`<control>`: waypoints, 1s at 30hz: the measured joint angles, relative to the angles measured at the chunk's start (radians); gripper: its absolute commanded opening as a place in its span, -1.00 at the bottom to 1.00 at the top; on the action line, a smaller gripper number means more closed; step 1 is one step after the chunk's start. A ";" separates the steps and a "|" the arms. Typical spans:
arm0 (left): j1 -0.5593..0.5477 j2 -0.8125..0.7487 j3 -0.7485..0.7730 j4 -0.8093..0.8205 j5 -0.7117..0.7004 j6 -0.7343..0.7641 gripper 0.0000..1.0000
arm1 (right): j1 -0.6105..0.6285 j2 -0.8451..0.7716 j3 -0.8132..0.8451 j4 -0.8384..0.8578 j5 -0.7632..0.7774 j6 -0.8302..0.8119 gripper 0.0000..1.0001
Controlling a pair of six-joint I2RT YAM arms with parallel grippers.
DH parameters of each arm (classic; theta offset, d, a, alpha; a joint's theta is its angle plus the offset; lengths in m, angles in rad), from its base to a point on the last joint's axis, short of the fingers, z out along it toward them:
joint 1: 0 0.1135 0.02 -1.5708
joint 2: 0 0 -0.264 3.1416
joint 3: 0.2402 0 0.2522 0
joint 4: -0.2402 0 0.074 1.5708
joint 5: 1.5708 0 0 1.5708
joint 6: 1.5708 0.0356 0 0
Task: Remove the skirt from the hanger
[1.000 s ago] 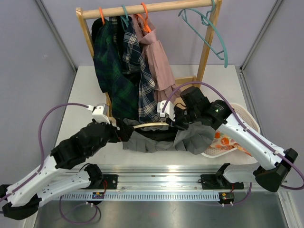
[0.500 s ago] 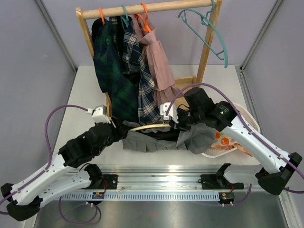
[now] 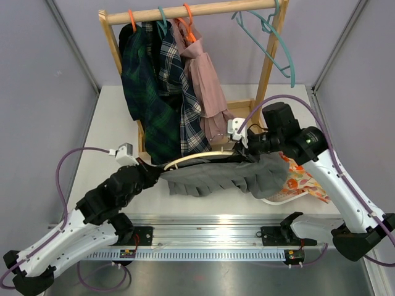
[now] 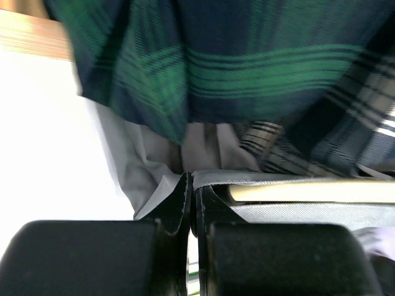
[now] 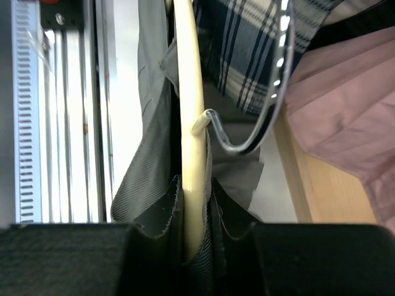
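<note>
while taut between arms, skirt (image 3: 210, 179) pinched in left jaws, hanger (image 3: 185, 161) pinched in right jaws

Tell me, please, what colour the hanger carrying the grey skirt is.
Cream; the hanger shows best in the right wrist view.

Rack (image 3: 185, 12) of pale, smooth, bare wood. Hanging from it are a dark green tartan garment (image 3: 145, 86) of soft woven cloth and a dusty pink pleated garment (image 3: 207, 80), both matt. At the rack's right end is a teal hanger (image 3: 281, 52) of glossy plastic. In front of the rack, the skirt (image 3: 216, 179) is grey, matt, finely ribbed pleated cloth. It sits on a cream hanger (image 3: 185, 161), smooth and faintly shiny, with a bright metal hook (image 5: 282, 61). The table (image 3: 111, 117) under the rack is matt white.
</note>
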State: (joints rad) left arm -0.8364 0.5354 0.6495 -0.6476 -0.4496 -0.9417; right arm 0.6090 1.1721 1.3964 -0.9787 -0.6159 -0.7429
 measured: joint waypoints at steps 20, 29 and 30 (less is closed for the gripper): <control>0.030 -0.380 -0.130 0.100 0.084 0.231 0.98 | -0.084 -0.049 0.080 -0.061 -0.141 0.083 -1.00; 0.031 -0.532 -0.153 0.196 0.261 0.566 0.96 | -0.088 -0.001 0.164 -0.055 -0.155 0.135 -1.00; 0.031 -0.532 -0.153 0.200 0.277 0.595 0.88 | -0.089 0.004 0.172 -0.054 -0.163 0.142 -1.00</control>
State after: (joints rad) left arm -0.8059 0.0036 0.4969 -0.4480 -0.1730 -0.3462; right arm 0.5201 1.1763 1.5681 -1.0325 -0.7792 -0.6010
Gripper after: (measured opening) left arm 0.984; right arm 0.213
